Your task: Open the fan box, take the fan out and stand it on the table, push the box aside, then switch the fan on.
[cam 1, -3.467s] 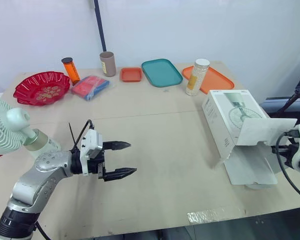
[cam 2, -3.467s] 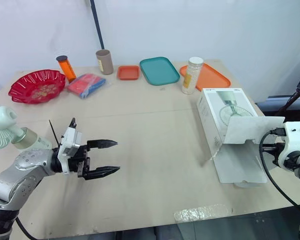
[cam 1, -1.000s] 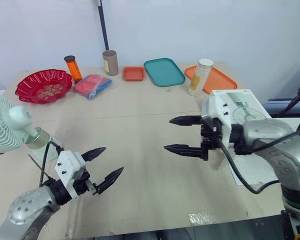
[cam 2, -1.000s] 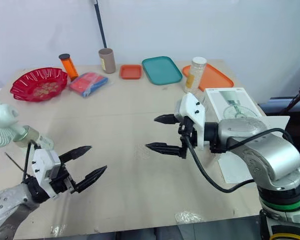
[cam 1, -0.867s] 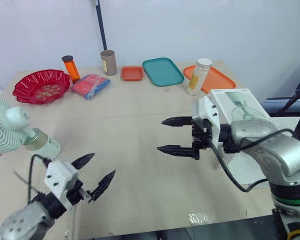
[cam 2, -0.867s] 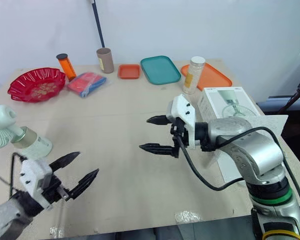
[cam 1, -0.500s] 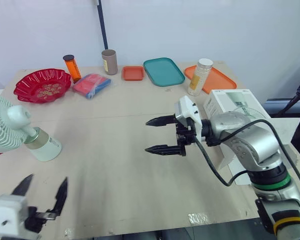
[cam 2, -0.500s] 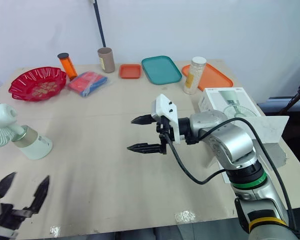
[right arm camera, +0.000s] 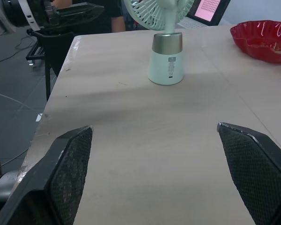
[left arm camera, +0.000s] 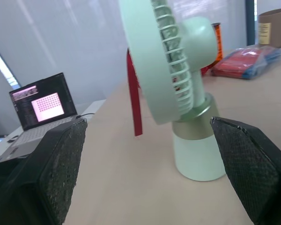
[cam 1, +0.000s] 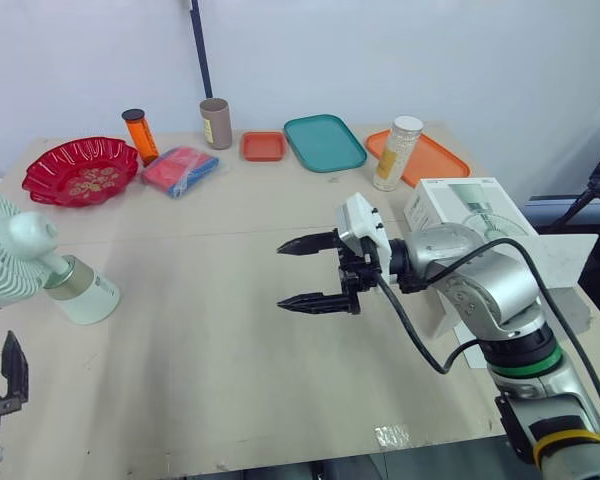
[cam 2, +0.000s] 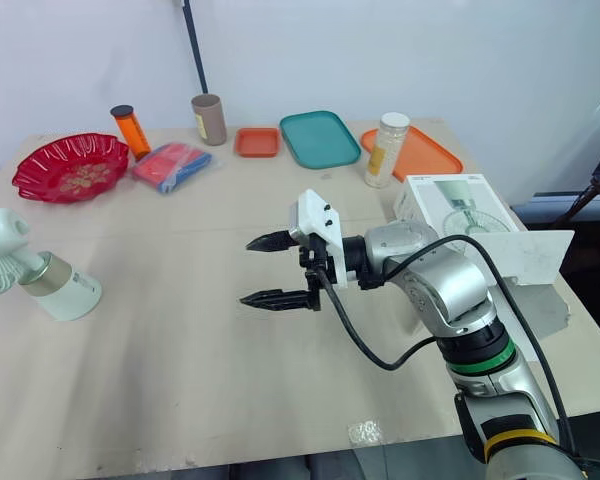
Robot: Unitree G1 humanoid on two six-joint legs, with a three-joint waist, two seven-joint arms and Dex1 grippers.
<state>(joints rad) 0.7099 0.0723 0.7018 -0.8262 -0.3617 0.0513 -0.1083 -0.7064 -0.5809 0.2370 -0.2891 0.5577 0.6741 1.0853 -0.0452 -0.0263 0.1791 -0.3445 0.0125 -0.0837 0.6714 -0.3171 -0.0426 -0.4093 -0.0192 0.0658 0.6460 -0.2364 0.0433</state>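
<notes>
The fan [cam 1: 40, 262] is standing upright at the left edge of the table [cam 1: 230, 380], well apart from the box [cam 1: 470, 215]. The box is lying near the right edge with its flap hanging open. The right gripper [cam 1: 282, 276] is hovering over the table's middle, fingers spread apart and pointing toward the fan. The left gripper [left arm camera: 147, 126] is facing the fan, fingers spread wide, gripping nothing.
</notes>
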